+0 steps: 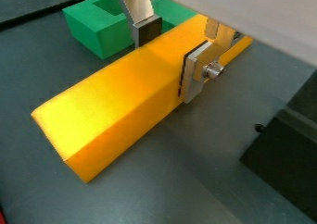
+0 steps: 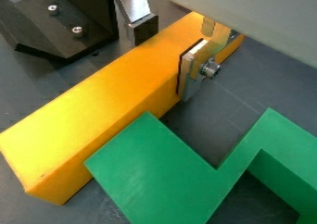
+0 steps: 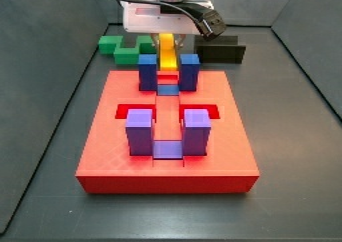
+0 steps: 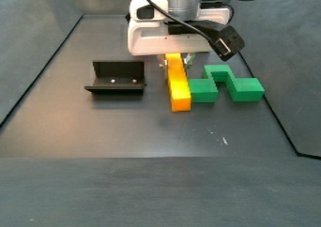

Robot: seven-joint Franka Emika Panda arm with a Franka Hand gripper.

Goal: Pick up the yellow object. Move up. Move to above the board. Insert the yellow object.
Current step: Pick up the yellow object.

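I see the tool (image 1: 170, 50) low over the middle of the bar (image 1: 124, 98), its silver fingers (image 1: 198, 70) pressed on the bar's two long sides in both wrist views, so it is clamped on the bar. The bar lies flat on the dark floor (image 4: 150, 128). In a side view it sits between the fixture (image 4: 115, 79) and the green block (image 4: 226, 83), just beside the green block. In a side view the bar (image 3: 167, 54) lies beyond the board (image 3: 167, 151), in line with the blue posts (image 3: 170, 71). A black block (image 3: 223, 51) sits beside the tool (image 3: 167, 31).
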